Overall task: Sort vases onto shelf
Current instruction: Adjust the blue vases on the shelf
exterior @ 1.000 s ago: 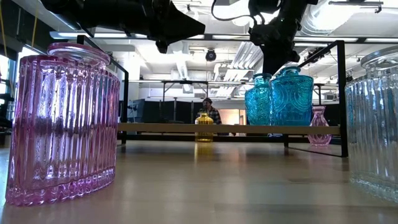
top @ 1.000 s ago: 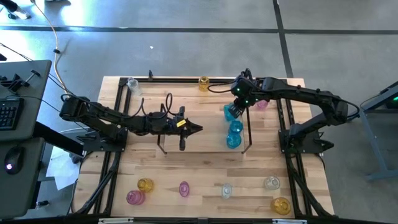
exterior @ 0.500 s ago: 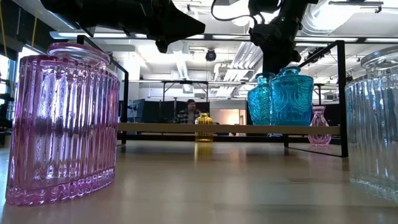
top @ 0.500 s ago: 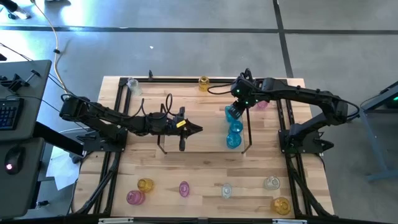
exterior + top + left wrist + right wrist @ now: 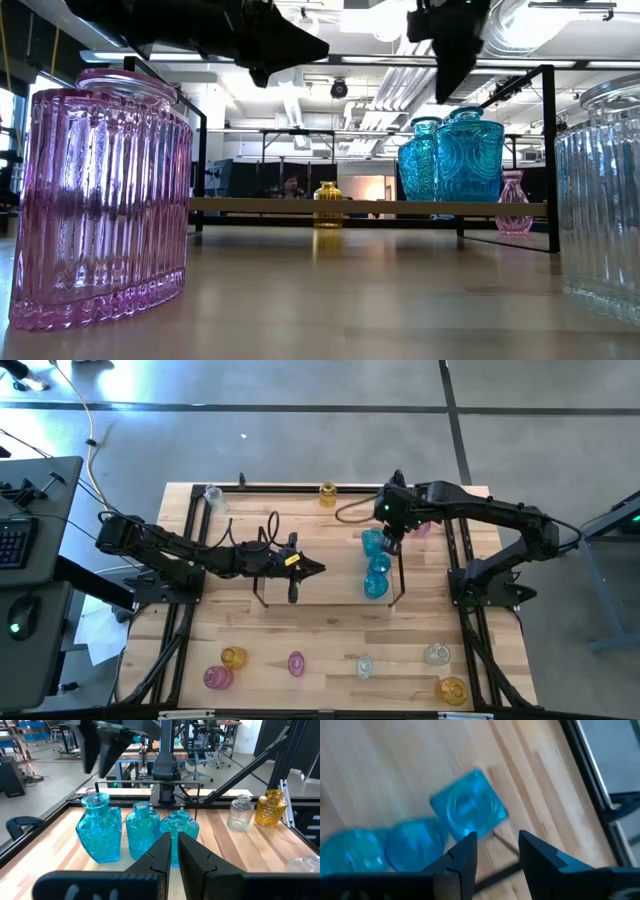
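While the left arm waits low over the middle of the table (image 5: 330, 630), its gripper (image 5: 318, 568) has its fingers pressed together, holding nothing. It points along the shelf (image 5: 330, 575) toward the blue vases.

Right gripper (image 5: 390, 532) hangs above the shelf's far end with its jaws parted and empty. The square blue vase (image 5: 372, 541) stands just under and beside it, free of the fingers (image 5: 465, 850). Two more blue vases follow in a row toward the near side: a middle one (image 5: 378, 564), then a round one (image 5: 374, 587). All three stand upright, touching or nearly so.

Beyond the right gripper, by the far table edge: a pink vase (image 5: 422, 528), an amber vase (image 5: 327, 494), and a clear vase (image 5: 212, 497) well off toward the left.

Along the near edge, far from both grippers: pink (image 5: 217, 678), amber (image 5: 234, 657), small pink (image 5: 296, 663), clear (image 5: 365, 666), clear (image 5: 437, 654), amber (image 5: 452, 690).
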Tool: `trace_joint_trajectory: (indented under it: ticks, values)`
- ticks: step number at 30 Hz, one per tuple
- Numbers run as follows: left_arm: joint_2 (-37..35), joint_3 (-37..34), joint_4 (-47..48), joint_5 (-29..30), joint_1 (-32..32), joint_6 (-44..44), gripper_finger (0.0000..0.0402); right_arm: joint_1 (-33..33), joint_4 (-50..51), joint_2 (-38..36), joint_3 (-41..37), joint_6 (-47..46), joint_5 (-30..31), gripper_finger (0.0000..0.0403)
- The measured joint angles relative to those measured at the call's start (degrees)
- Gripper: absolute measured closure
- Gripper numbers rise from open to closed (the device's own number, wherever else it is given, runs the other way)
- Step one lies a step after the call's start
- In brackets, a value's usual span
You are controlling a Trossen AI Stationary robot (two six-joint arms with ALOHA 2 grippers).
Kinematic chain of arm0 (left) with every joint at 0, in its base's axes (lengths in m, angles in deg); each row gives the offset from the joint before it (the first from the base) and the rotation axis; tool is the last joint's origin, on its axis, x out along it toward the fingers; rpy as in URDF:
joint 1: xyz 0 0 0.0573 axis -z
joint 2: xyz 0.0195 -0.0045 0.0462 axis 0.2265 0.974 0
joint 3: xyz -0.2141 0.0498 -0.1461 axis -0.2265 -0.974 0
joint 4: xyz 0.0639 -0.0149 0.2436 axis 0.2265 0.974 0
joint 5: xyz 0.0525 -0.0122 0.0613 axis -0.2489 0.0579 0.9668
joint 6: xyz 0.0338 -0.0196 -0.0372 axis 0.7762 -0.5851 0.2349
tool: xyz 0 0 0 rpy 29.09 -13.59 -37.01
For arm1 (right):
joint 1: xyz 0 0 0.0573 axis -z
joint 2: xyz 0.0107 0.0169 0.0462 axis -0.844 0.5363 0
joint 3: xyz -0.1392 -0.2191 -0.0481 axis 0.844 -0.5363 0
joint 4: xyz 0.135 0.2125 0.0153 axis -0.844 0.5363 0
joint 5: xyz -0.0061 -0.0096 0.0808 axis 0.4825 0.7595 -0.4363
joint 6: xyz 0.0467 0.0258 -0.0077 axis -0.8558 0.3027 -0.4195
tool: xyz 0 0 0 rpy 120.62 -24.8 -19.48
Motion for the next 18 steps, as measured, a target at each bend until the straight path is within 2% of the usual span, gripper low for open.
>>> trace_joint_trajectory:
  ticks: [5, 14, 18]
  values:
    - [-0.6, 0.0, 0.1, 0.0, 0.3, 0.3, 0.0381, -3.1, 3.6, 0.0, -0.5, 0.8, 1.5, 0.0301]
    - [-6.9, 0.0, 5.6, 0.0, 0.3, 1.8, 0.0381, -5.4, 3.6, 0.0, -0.6, 1.5, -1.2, 0.0392]
    - [-9.2, 0.0, 8.2, 0.0, 0.3, 1.8, 0.0381, -5.5, 1.8, 0.0, -3.5, 3.5, -1.2, 0.0397]
